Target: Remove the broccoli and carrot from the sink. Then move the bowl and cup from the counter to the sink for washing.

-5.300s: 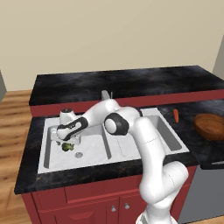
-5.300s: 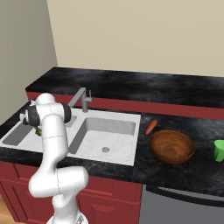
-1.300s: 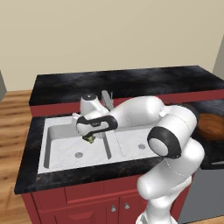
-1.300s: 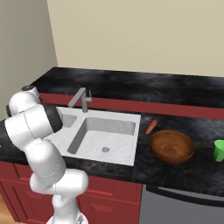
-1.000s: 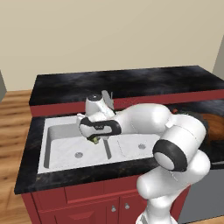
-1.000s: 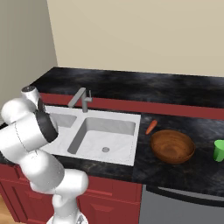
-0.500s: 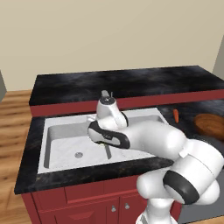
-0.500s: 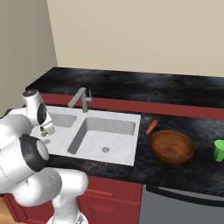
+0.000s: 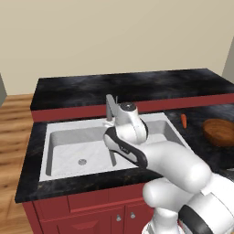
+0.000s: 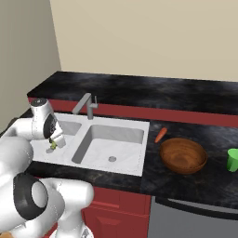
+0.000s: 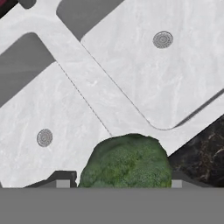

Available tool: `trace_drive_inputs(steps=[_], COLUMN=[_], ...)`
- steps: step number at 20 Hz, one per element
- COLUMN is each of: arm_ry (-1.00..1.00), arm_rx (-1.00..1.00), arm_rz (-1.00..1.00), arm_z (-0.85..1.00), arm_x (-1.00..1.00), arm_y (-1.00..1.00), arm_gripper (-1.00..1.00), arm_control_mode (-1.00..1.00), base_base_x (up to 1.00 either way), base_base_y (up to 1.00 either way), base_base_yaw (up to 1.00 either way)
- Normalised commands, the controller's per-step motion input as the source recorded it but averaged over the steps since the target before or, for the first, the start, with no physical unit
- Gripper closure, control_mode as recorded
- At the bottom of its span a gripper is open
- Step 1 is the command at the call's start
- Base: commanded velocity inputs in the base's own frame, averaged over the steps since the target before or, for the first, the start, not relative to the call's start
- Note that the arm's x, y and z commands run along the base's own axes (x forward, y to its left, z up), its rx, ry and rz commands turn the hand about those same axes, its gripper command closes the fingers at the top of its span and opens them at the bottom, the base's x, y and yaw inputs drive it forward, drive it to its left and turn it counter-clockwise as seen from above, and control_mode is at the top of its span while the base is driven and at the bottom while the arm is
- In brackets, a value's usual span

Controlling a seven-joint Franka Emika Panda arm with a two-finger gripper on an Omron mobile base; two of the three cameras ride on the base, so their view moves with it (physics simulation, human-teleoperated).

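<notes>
Two fingers clamping the broccoli, now carried rightward, seemingly over the sink divider.

Arm bent over sink; carrot, bowl on counter.

Landmark, the sink: faucet behind its divider; broccoli above its left basin, between the gripper fingers; carrot on the counter just right of it; bowl further right, cup rightmost
</notes>
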Motion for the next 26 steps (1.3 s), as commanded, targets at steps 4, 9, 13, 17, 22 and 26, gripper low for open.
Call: trace_drive_inputs(steps=[4, 9, 13, 17, 22, 26], arm_ry=[0.0, 0.0, 0.0, 0.0, 0.0, 0.01], arm_rx=[0.0, 0.0, 0.0, 0.0, 0.0, 0.0], arm_rz=[0.0, 0.0, 0.0, 0.0, 0.0, 0.0], arm_z=[0.07, 0.05, 0.02, 0.01, 0.0, 0.01], arm_x=[-0.23, -0.19, -0.15, -0.14, -0.1, -0.07], arm_y=[-0.44, -0.44, -0.45, -0.47, -0.48, -0.48], arm_gripper=[1.0, 1.0, 1.0, 1.0, 1.0, 1.0], arm_control_mode=[-1.0, -1.0, -1.0, -1.0, -1.0, -1.0], base_base_x=[0.0, 0.0, 0.0, 0.0, 0.0, 0.0], base_base_y=[0.0, 0.0, 0.0, 0.0, 0.0, 0.0], base_base_yaw=[0.0, 0.0, 0.0, 0.0, 0.0, 0.0])
